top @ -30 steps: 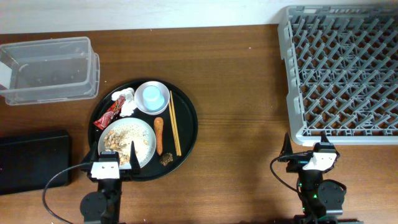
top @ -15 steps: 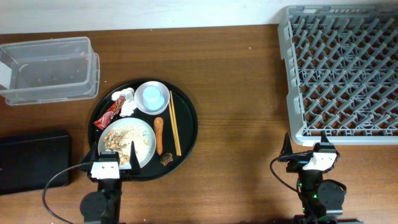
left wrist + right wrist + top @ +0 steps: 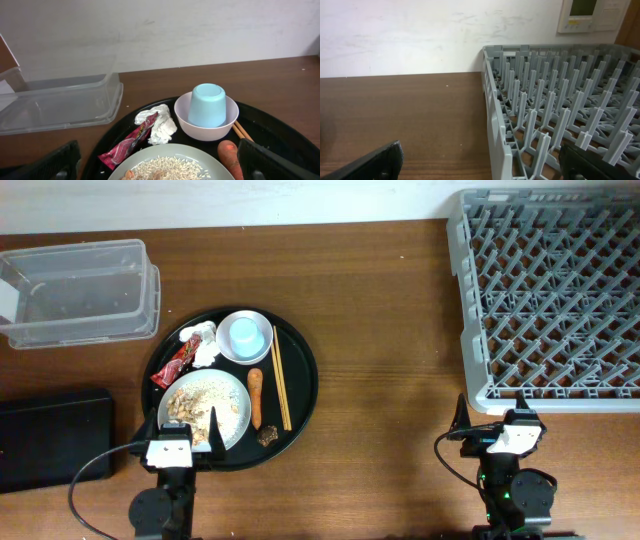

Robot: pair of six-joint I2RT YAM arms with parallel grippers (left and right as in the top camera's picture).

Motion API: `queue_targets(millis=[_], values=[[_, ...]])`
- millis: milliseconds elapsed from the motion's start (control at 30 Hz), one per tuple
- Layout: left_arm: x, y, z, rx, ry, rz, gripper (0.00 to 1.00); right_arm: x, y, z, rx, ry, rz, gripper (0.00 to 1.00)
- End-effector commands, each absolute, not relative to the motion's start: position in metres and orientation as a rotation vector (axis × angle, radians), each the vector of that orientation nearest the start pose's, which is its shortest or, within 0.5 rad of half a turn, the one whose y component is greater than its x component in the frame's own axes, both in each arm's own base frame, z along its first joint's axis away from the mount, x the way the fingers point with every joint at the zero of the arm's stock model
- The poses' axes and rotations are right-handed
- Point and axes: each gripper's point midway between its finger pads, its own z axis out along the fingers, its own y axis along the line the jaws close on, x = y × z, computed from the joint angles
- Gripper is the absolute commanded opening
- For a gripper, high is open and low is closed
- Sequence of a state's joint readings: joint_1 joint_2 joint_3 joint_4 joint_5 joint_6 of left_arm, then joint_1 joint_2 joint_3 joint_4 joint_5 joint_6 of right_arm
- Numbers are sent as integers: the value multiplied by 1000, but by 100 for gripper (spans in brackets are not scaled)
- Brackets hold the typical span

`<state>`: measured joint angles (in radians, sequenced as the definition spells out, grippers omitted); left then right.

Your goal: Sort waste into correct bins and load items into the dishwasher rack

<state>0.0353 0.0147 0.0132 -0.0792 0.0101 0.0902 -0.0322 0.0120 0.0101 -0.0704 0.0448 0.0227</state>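
Note:
A white plate [image 3: 232,416] with rice scraps [image 3: 200,397] sits on a round black tray [image 3: 303,355]. On the tray are also a white bowl [image 3: 245,353] holding an upside-down light blue cup [image 3: 245,333], two chopsticks [image 3: 280,390], a carrot piece [image 3: 255,397], a brown lump [image 3: 267,436], a red wrapper [image 3: 172,365] and a tissue [image 3: 203,345]. My left gripper [image 3: 187,423] is open at the plate's near edge; its view shows cup [image 3: 207,104], wrapper [image 3: 131,142] and tissue [image 3: 161,125]. My right gripper [image 3: 490,415] is open, empty, before the grey rack [image 3: 550,290], [image 3: 560,110].
The clear tub [image 3: 75,290] stands at the back left and shows in the left wrist view [image 3: 55,102]. The flat black tray [image 3: 50,438] lies at the front left. Bare wood lies between the round tray and the rack.

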Motion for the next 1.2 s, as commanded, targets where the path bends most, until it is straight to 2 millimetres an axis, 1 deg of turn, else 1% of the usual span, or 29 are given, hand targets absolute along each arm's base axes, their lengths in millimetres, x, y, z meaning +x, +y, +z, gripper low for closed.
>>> queue_targets(millis=[0, 400, 433, 467, 500, 533, 567, 633, 667, 700, 767, 833, 867, 900, 1000, 1100, 1167], values=[[246, 10, 156, 55, 1651, 112, 99, 245, -20, 156, 95, 1645, -60, 98], [246, 10, 156, 55, 1651, 112, 99, 245, -20, 156, 95, 1645, -60, 98], [246, 7, 158, 60, 1643, 92, 99, 245, -20, 156, 95, 1645, -60, 98], [246, -2, 162, 88, 1624, 35, 99, 245, -20, 156, 95, 1645, -60, 98], [245, -20, 165, 130, 1608, -84, 99, 245, -20, 156, 95, 1645, -60, 98], [239, -48, 168, 219, 1591, -257, 99, 245, -20, 156, 95, 1645, -60, 98], [230, -71, 178, 336, 1537, -361, 99, 245, -20, 156, 95, 1645, -60, 98], [211, -100, 196, 513, 1425, -487, 99, 245, -20, 156, 95, 1645, -60, 98], [201, -111, 205, 590, 1364, -523, 99, 245, -20, 156, 95, 1645, -60, 98], [197, -115, 210, 627, 1326, -523, 99, 245, -20, 156, 95, 1645, -60, 98], [191, -118, 224, 658, 1265, -514, 99, 245, -20, 156, 95, 1645, -60, 98], [189, -117, 236, 658, 1240, -498, 99, 245, -20, 156, 95, 1645, -60, 98], [189, -115, 242, 648, 1236, -487, 99, 245, -20, 156, 95, 1645, -60, 98], [193, -110, 253, 607, 1256, -462, 99, 245, -20, 156, 95, 1645, -60, 98], [204, -95, 267, 501, 1374, -424, 99, 245, -20, 156, 95, 1645, -60, 98], [214, -92, 279, 520, 1527, -402, 99, 245, -20, 156, 95, 1645, -60, 98], [227, -89, 282, 498, 1658, -415, 99, 245, -20, 156, 95, 1645, -60, 98]])
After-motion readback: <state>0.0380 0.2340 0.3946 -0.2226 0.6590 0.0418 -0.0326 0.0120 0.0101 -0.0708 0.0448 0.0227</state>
